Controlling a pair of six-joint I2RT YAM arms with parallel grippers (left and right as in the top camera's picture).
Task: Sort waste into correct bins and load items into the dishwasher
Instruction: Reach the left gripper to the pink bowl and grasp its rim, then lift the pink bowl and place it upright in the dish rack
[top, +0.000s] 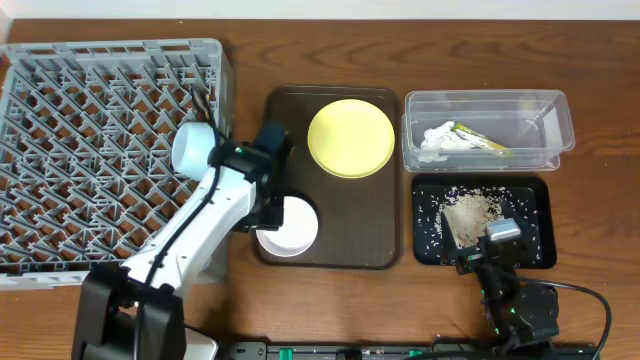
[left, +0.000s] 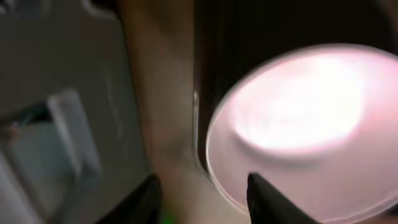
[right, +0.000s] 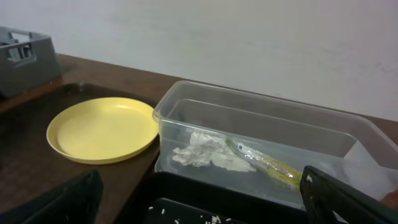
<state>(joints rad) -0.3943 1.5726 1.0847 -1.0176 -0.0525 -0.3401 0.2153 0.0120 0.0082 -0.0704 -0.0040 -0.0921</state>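
Note:
My left gripper (top: 270, 208) is open and straddles the left rim of the small white bowl (top: 290, 228) on the brown tray; the left wrist view shows one finger over the bowl (left: 298, 124) and one outside it (left: 205, 200). The yellow plate (top: 350, 137) lies on the same tray. The light-blue bowl (top: 194, 147) sits at the right edge of the grey dish rack (top: 90, 150). The clear tub (top: 487, 110) holds the tissue (right: 205, 152) and the wrapper (right: 267, 163). Rice crumbs (top: 470, 213) lie in the black tray (top: 535, 210). My right gripper (right: 205, 208) is open and empty above the black tray.
The brown serving tray (top: 350, 235) lies between the rack and the two bins. The left arm's dark thin cable is over the rack near its right wall. The right arm's base (top: 520, 310) stands at the front edge.

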